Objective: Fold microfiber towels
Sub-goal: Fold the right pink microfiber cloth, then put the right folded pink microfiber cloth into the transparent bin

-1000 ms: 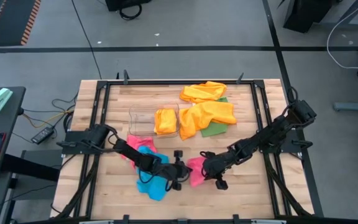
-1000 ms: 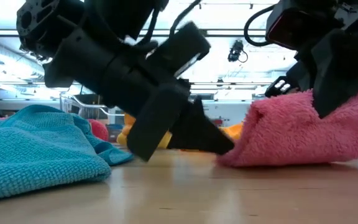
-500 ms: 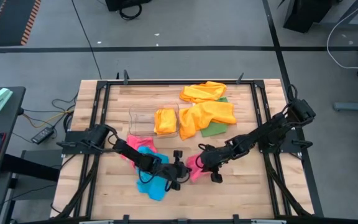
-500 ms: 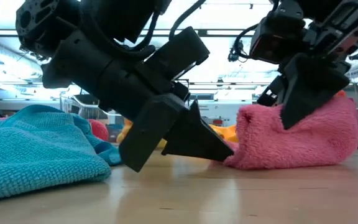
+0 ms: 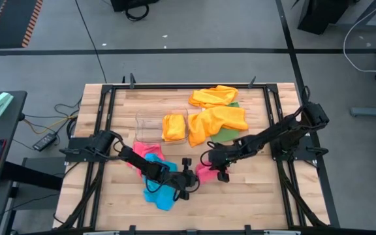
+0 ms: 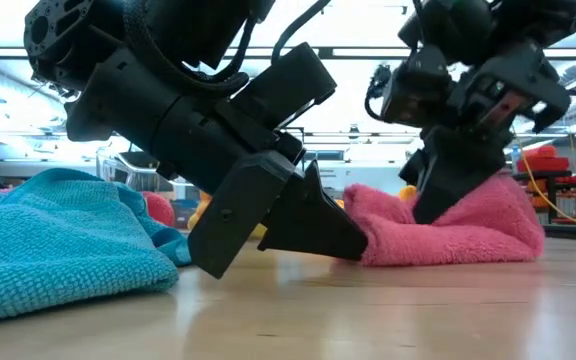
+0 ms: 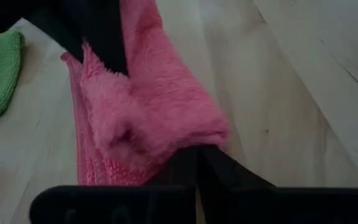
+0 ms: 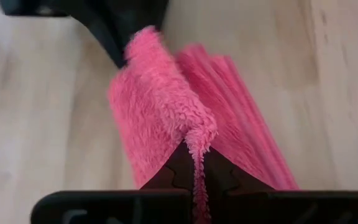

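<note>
**Both grippers pinch one pink towel, mid-fold, at the near middle of the table**

My left gripper sits nearest the front edge, low on the wood, its fingers pressed together on the near left corner of the pink towel; the blue towel lies bunched just left of it, under my left arm. My right gripper is just right of and slightly farther back than the left, also clamped on the same pink towel, pinching a raised edge of pile between its tips; in the low view that edge is draped over toward my left gripper, so the cloth lies doubled between the two tools. I judge the fold line runs roughly left to right, and the next move turns on my right gripper letting go of the edge it has carried toward the back; both arms are about equally close.

Farther back stands the clear bin with an orange towel against its right side; more orange towels heap at the far right over a green towel. The wooden table is bare to the right; grey floor and cables lie beyond.
</note>
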Available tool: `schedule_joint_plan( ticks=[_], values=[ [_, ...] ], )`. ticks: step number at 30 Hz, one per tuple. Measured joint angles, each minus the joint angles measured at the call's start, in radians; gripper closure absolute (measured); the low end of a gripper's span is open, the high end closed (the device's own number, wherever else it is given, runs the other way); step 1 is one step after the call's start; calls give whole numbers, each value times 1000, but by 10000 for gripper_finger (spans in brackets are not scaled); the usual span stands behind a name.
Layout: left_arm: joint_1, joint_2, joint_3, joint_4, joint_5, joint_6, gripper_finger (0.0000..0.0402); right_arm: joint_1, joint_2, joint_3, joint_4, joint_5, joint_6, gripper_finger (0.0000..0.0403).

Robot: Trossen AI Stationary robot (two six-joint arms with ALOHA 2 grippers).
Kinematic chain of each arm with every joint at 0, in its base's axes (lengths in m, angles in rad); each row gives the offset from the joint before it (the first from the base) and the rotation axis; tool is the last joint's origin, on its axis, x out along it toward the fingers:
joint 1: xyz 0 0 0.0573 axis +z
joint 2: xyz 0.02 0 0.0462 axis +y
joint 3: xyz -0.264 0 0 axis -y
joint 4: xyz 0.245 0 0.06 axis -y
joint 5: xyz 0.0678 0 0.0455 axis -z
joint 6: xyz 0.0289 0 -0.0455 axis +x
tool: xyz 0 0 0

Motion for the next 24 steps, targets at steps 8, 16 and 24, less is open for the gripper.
schedule_joint_plan(
  ticks=[8,16,24],
  values=[
    [0,-1,0,-4,0,0,379,-13,3,-48,58,34,-31,379],
    [0,-1,0,-4,0,0,384,-14,3,-33,65,72,-73,307],
    [0,-1,0,-4,1,1,385,-38,3,-6,66,101,-192,256]
  ],
)
